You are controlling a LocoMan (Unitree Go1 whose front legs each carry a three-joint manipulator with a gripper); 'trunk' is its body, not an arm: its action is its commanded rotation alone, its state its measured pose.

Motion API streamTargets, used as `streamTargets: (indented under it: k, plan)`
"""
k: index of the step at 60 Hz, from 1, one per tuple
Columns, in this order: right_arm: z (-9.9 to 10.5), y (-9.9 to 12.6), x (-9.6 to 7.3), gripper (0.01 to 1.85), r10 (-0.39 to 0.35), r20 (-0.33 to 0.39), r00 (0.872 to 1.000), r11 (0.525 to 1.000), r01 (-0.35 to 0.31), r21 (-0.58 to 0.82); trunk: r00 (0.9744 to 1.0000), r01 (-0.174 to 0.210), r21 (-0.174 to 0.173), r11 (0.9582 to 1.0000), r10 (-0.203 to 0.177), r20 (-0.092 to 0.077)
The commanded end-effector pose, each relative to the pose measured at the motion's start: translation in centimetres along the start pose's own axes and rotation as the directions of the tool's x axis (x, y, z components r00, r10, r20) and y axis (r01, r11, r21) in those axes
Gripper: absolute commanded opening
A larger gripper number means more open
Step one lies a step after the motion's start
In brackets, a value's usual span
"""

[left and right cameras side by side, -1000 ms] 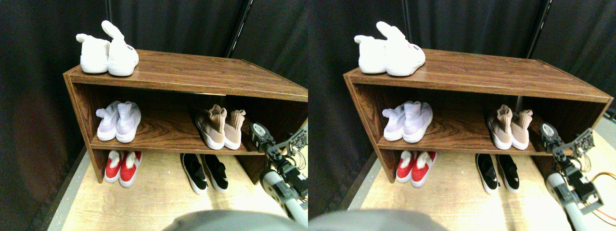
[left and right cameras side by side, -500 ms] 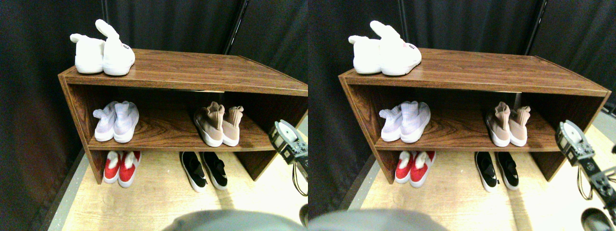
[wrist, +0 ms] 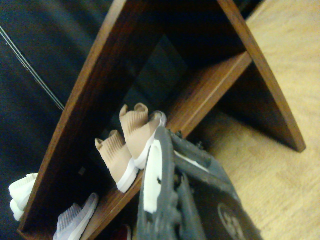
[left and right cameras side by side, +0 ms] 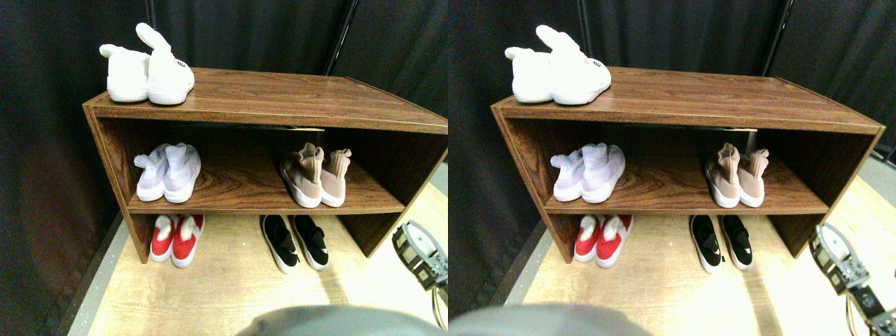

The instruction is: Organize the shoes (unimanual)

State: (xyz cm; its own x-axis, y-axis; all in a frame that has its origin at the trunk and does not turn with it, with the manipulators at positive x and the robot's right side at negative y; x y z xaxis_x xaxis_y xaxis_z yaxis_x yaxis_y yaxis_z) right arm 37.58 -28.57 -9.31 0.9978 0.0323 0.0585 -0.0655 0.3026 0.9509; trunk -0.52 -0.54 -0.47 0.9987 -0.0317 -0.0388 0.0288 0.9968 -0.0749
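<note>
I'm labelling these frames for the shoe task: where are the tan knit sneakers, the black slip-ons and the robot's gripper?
tan knit sneakers point(left and right cameras side by side: 314, 180): stereo view, between the two toes.
black slip-ons point(left and right cameras side by side: 295, 241): stereo view, left shoe's inner side.
right gripper point(left and right cameras side by side: 420, 255): stereo view, its grey frame.

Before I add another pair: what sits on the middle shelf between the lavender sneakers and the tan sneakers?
Nothing. In the stereo pair view, bare wood shelf runs between the lavender sneakers and the tan sneakers.
</note>
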Motion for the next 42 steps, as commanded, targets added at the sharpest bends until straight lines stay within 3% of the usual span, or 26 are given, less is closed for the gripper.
streamTargets:
  k: [1,15,24,42]
  plan:
    - [-1.0,-0.7,0.2,0.06,-0.014,-0.004,1.0,1.0,0.014,0.028,0.9994,-0.013,-0.028,0.9995,0.012,-0.033]
    - [-2.5,-4.3,1.5,0.06,-0.121,-0.029,0.992,0.988,0.123,0.097,0.999,-0.025,-0.034,0.9991,0.024,-0.038]
    - [-2.4,-6.7,2.9,0.06,-0.214,0.005,0.977,0.969,0.212,0.124,0.9989,-0.028,-0.035,0.999,0.027,-0.038]
    - [-1.7,-9.5,5.7,0.06,-0.247,0.052,0.968,0.962,0.239,0.133,0.9988,-0.036,-0.04,0.9986,0.035,-0.036]
